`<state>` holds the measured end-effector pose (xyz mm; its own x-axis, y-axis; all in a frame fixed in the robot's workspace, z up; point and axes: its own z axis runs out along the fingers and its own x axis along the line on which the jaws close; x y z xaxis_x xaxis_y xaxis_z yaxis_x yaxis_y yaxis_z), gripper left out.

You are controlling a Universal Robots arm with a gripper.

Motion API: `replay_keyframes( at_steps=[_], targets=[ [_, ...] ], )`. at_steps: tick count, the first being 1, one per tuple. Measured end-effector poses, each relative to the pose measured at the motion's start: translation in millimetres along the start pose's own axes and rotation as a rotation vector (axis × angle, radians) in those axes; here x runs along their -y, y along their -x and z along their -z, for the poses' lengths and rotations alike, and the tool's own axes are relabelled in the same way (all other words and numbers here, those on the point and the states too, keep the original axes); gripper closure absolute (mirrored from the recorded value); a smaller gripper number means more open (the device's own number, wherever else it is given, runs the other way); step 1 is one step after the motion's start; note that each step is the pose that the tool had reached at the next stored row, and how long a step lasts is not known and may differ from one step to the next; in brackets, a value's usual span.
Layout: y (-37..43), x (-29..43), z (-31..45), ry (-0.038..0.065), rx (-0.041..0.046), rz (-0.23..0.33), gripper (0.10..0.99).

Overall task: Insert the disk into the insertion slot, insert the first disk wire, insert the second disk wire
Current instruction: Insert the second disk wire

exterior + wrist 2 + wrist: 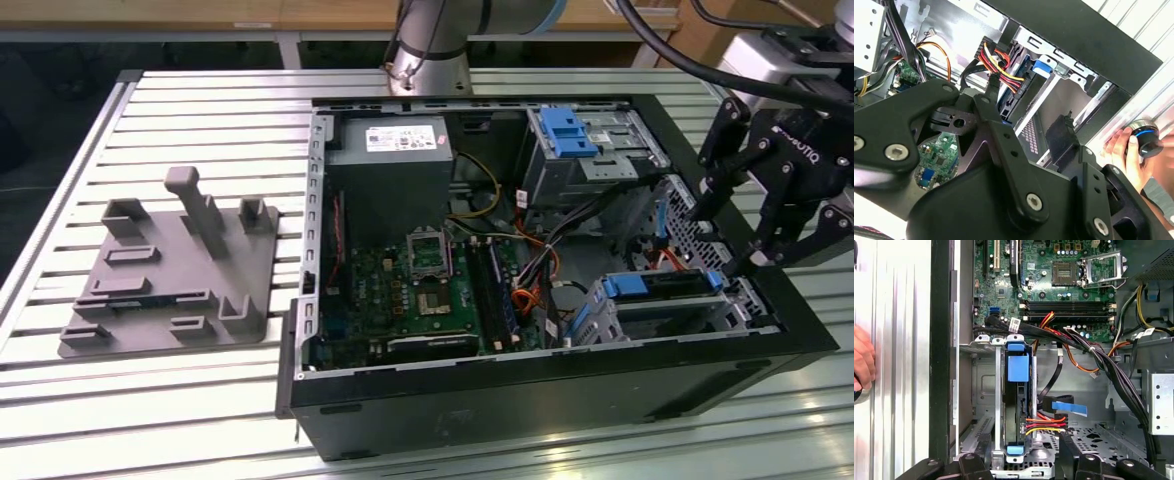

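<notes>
The black pincer (733, 242) hangs wide and empty above the perforated sheet-metal insertion slot (674, 320), where the blue-railed disk (1018, 367) sits edge-on, label hidden, a half-seen hand (863, 360) outside the case (940, 340).

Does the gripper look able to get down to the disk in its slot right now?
Probably yes. The gripper hangs just above the disk, the case side is open, and nothing lies between them; the red and yellow wires sit beside the disk, not over it.

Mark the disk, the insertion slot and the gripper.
the disk (1018, 369), first wrist view, blue end handle
the insertion slot (997, 405), first wrist view, silver side wall
the gripper (733, 240), exterior view, between its fingertips
</notes>
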<state>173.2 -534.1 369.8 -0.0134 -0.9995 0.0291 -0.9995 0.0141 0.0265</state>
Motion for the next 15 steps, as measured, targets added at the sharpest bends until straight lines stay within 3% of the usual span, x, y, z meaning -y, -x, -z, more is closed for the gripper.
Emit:
replay_keyframes(
  at_steps=[6,9,10,15],
  targets=[
    [0.1,0.2,1.2,0.001,-0.0026,0.000,0.439],
    [8.9,-0.1,4.6,0.001,-0.0239,-0.001,0.439],
    [14.7,-0.2,5.0,0.002,-0.0505,-0.001,0.439],
    [25.3,-0.3,5.3,0.010,-0.1418,-0.003,0.439]
  ],
)
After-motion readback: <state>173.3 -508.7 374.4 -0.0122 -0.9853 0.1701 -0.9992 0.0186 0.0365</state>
